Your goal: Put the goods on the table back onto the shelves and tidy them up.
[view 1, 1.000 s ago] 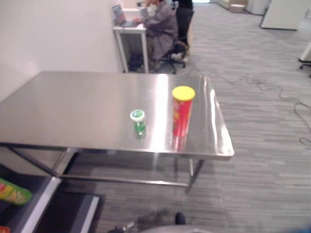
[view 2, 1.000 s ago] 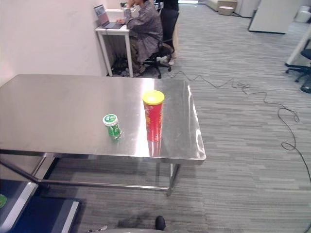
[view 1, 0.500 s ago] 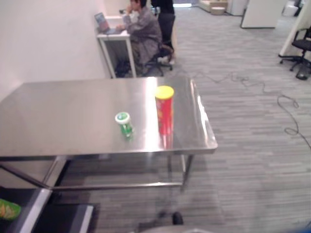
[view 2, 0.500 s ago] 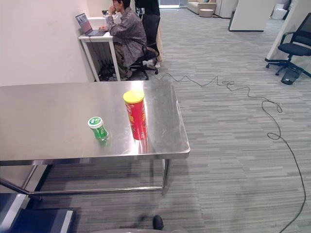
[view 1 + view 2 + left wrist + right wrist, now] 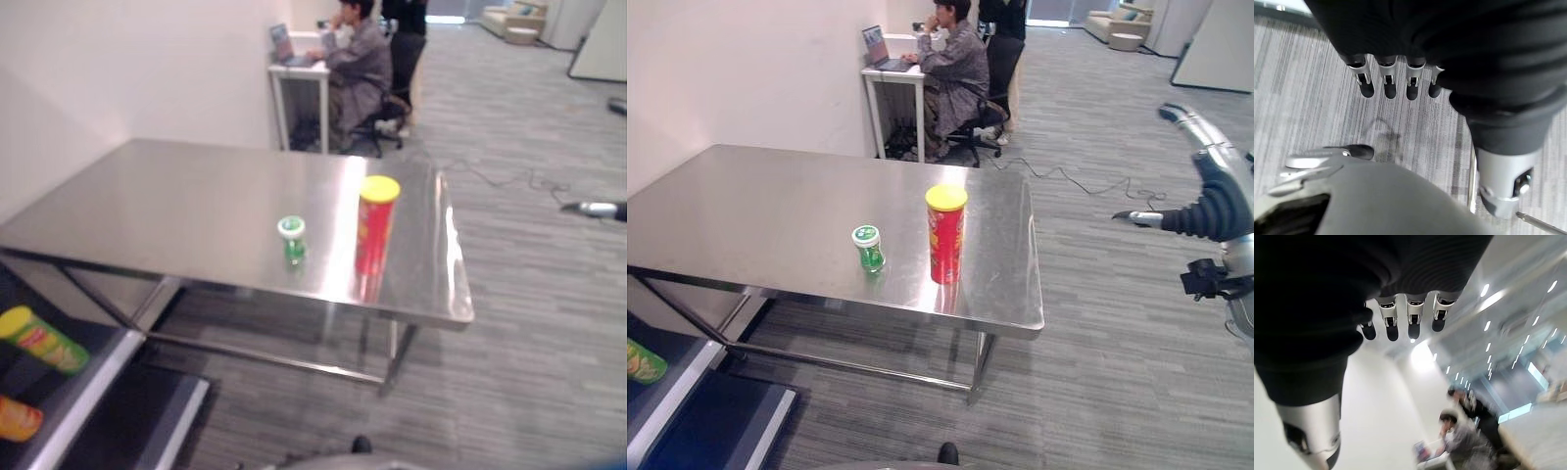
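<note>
A red chip can [image 5: 945, 235] with a yellow lid stands upright near the right end of the steel table [image 5: 745, 206]. A small green bottle [image 5: 868, 249] with a white and green cap stands just to its left, apart from it. My right hand [image 5: 1213, 211] is raised in the air off the table's right end, well away from both, fingers straight and holding nothing. In the left wrist view my left hand [image 5: 1387, 83] hangs over the carpet with straight fingers and nothing in it.
A low dark shelf at the lower left holds a green and yellow can [image 5: 44, 340] and an orange pack [image 5: 18, 419]. Behind the table a person [image 5: 955, 73] sits at a white desk with a laptop; another person stands beside them. Grey carpet lies to the right.
The camera has swung, so the whole scene has shifted. My right hand has risen into the right eye view at the right. The can and bottle stand as before.
</note>
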